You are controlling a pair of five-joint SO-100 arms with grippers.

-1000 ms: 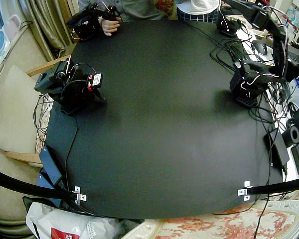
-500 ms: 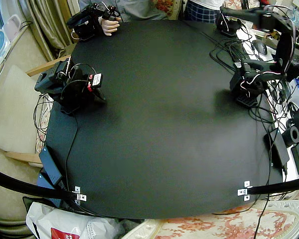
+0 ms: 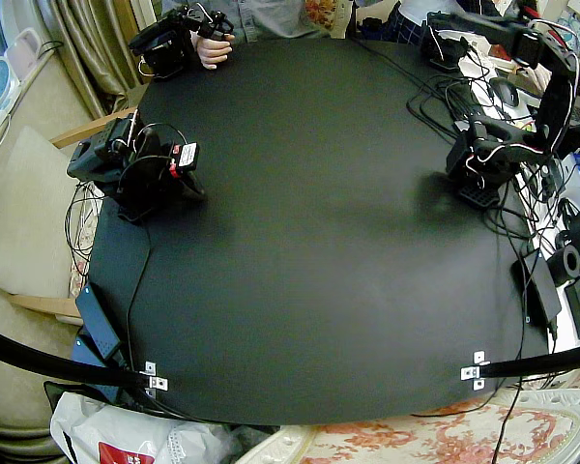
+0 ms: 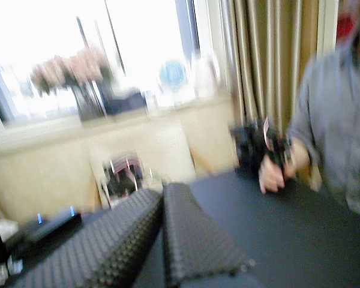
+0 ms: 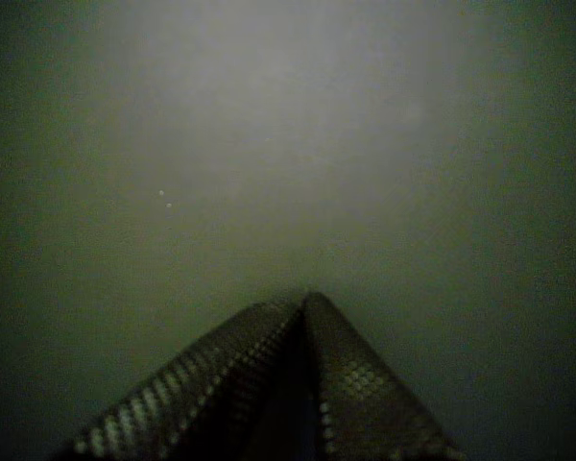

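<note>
- Nearest the camera, a white plastic bag (image 3: pixel 106 435) and a flowered cloth (image 3: pixel 416 440) lie below the near edge of the black table (image 3: pixel 309 251). A small metal bracket (image 3: pixel 153 375) sits at its near corner.
- A flat black box (image 3: pixel 95 319) lies at the table's edge on the right arm's side. A second black box (image 3: pixel 539 290) lies among loose wires on the left arm's side.
- The right arm (image 3: pixel 135 169) sits folded low at the table's edge, with a pale-cushioned chair (image 3: pixel 24 213) just beside it, off the table.
- In a wrist view the right gripper (image 5: pixel 305 300) has its jaws pressed together, holding nothing. It points down at the table, and dark tabletop fills the view ahead. I cannot tell whether the tips touch the surface.
- Across the table, the left arm (image 3: pixel 551 87) rears up from its base, its forearm stretched over the far corner. Cables (image 3: pixel 435 97) trail over the table just beside the base, and a computer mouse (image 3: pixel 506 92) lies behind them.
- In a wrist view, blurred, the left gripper (image 4: pixel 162 192) has its jaws pressed together and holds nothing. It hangs well above the table and points along the far edge.
- Farthest off, a person's hand (image 3: pixel 213 50) rests at the far edge, in line with the left gripper. Behind it hang a curtain (image 4: pixel 270 60) and a bright window (image 4: pixel 78 48).
</note>
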